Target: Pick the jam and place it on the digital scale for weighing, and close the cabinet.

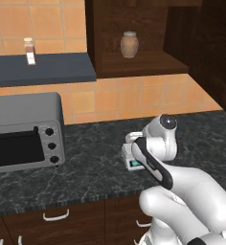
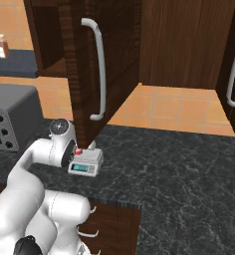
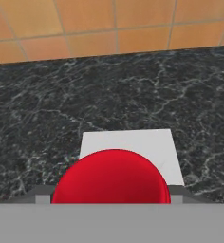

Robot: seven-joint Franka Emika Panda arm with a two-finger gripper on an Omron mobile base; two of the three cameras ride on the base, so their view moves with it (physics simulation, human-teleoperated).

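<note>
The jam [image 3: 111, 178] shows its round red lid between the tips of my gripper [image 3: 111, 198], which is shut on it. Right under and beyond it lies the pale top plate of the digital scale [image 3: 128, 140]. From the right base view, a bit of the jam's red [image 2: 79, 151] peeks out beside my hand over the scale [image 2: 85, 164], whose greenish display faces forward. The scale [image 1: 132, 160] is partly hidden by my arm in the left base view. The cabinet door [image 2: 84, 60] stands open, with its silver bar handle [image 2: 99, 69] just above my hand.
A brown-beige jar [image 1: 129, 44] sits inside the open cabinet [image 1: 143, 64]. A spice bottle [image 1: 29, 51] stands on the blue-grey shelf [image 1: 48, 69]. The toaster oven [image 1: 24, 131] occupies the counter's left. The dark marble counter [image 2: 179, 169] stretches to the right, and drawers [image 1: 55, 215] lie below.
</note>
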